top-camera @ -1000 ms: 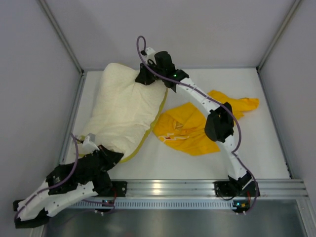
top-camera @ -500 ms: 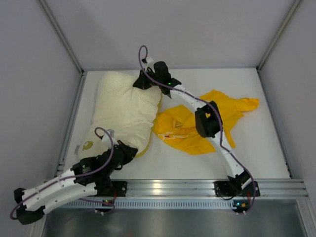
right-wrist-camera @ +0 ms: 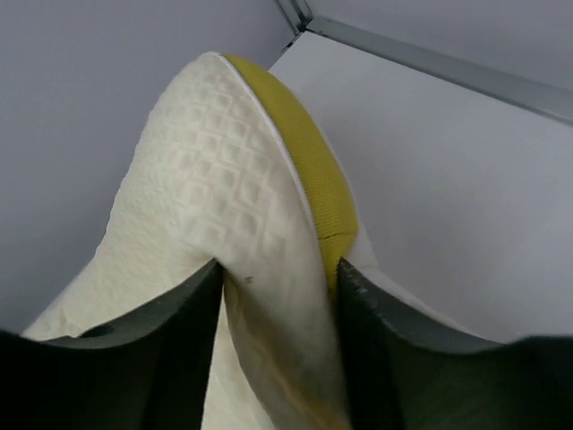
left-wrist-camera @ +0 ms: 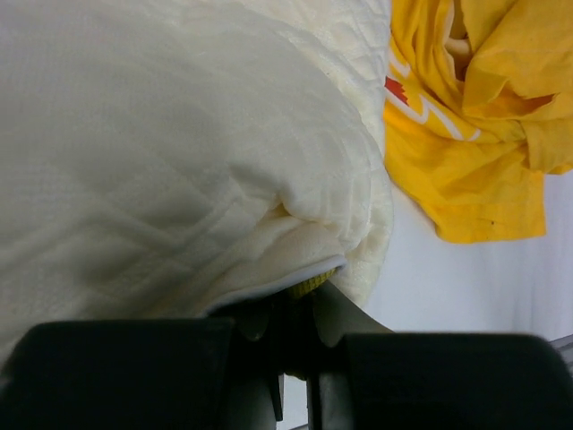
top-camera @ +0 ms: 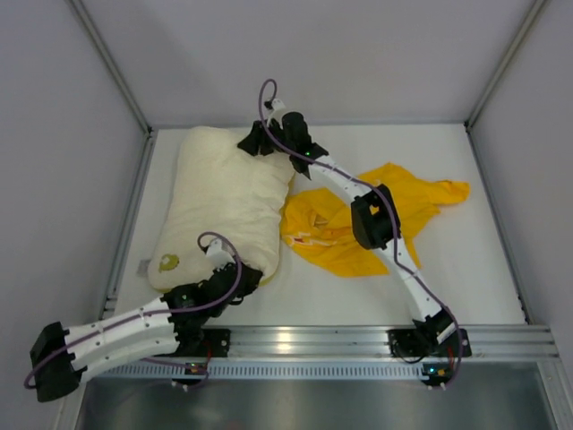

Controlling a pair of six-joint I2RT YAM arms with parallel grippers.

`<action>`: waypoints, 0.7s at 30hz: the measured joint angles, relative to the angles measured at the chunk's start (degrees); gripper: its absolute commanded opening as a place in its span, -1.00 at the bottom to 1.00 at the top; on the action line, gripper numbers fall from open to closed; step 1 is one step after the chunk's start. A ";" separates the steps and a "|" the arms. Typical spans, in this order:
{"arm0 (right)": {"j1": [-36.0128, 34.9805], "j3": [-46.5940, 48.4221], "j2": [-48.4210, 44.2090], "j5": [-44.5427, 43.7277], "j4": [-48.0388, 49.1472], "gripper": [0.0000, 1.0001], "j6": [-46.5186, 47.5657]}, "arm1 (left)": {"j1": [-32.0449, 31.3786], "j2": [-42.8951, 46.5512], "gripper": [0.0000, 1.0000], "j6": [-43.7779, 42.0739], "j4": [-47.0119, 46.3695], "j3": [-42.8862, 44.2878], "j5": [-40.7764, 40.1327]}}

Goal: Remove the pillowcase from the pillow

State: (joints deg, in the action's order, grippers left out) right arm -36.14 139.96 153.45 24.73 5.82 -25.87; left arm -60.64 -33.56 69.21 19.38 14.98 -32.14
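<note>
The pillow [top-camera: 219,202], cream and dimpled, lies on the left of the table with a yellowish round mark [top-camera: 167,262] near its near-left corner. The pillowcase [top-camera: 421,193], bright yellow and crumpled, lies apart from it on the right. My left gripper [top-camera: 246,276] is shut on the pillow's near-right corner; the left wrist view shows the pillow [left-wrist-camera: 161,161] filling the frame, the left gripper [left-wrist-camera: 300,291] pinching its edge, and the pillowcase [left-wrist-camera: 466,134] beyond. My right gripper [top-camera: 251,143] is opening at the pillow's far-right corner. The right wrist view shows the right gripper [right-wrist-camera: 279,273] parted around the pillow [right-wrist-camera: 206,206] and its yellow edge band [right-wrist-camera: 304,161].
Grey enclosure walls stand close on the left, back and right. An aluminium rail [top-camera: 358,340] runs along the near edge. A small grey object [top-camera: 143,266] lies by the left frame beside the pillow. The right arm [top-camera: 376,219] crosses above the pillowcase.
The left arm has swung forward and right, still holding the near corner. The pillow has turned and settled along the left side. The right gripper has come down with its corner.
</note>
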 measured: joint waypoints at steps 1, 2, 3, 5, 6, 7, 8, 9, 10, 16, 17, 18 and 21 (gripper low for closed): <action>0.28 -0.02 0.00 -0.57 0.35 0.19 -0.33 | 0.61 -2.16 -0.96 -0.72 -1.60 0.04 0.87; 0.70 -0.04 -0.04 -0.94 0.61 0.30 -0.35 | 1.38 -4.59 -0.82 -1.70 -3.04 0.24 1.88; 0.98 -0.17 -0.11 -1.05 0.63 0.54 -0.42 | 2.36 -6.99 -0.16 -2.56 -4.20 0.68 3.26; 1.90 -3.19 -1.68 -1.18 1.16 0.69 -0.79 | 4.42 -11.06 0.45 -4.94 -6.78 1.84 7.06; 2.38 -6.36 -3.39 -1.31 1.51 0.75 -0.59 | 5.09 -12.90 0.60 -6.21 -8.02 2.40 9.31; 3.06 -10.67 -5.79 -1.75 1.53 0.76 -0.22 | 5.60 -14.03 0.69 -6.91 -8.83 2.86 10.95; 3.61 -14.34 -8.13 -2.34 1.33 0.78 0.20 | 5.99 -15.12 0.72 -8.00 -9.53 3.41 12.44; 4.11 -19.06 -11.06 -3.61 0.87 0.79 0.76 | 6.32 -15.78 0.74 -9.03 -10.01 3.93 13.70; 4.55 -22.99 -13.79 -4.72 0.50 0.80 1.40 | 6.51 -16.09 0.75 -9.97 -10.40 4.46 14.75; 6.32 -41.97 -33.59 -13.35 -2.93 0.99 4.90 | 6.78 -11.65 0.77 -15.30 -11.30 7.54 21.55; 6.34 -45.27 -37.97 -15.41 -3.43 0.99 5.33 | 6.80 -9.88 0.78 -15.67 -11.26 7.54 22.58; 6.32 -48.57 -42.16 -17.18 -3.63 0.99 5.77 | 6.82 -7.63 0.78 -16.00 -11.21 7.58 23.67; 6.32 -59.01 -56.06 -22.32 -4.35 0.99 6.29 | 6.86 -2.27 0.80 -15.91 -10.64 8.24 26.64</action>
State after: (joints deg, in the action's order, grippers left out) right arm -29.82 80.95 97.38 2.42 1.48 -19.57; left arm -53.78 -35.83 53.30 8.73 23.22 -5.50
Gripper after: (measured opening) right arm 0.993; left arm 0.891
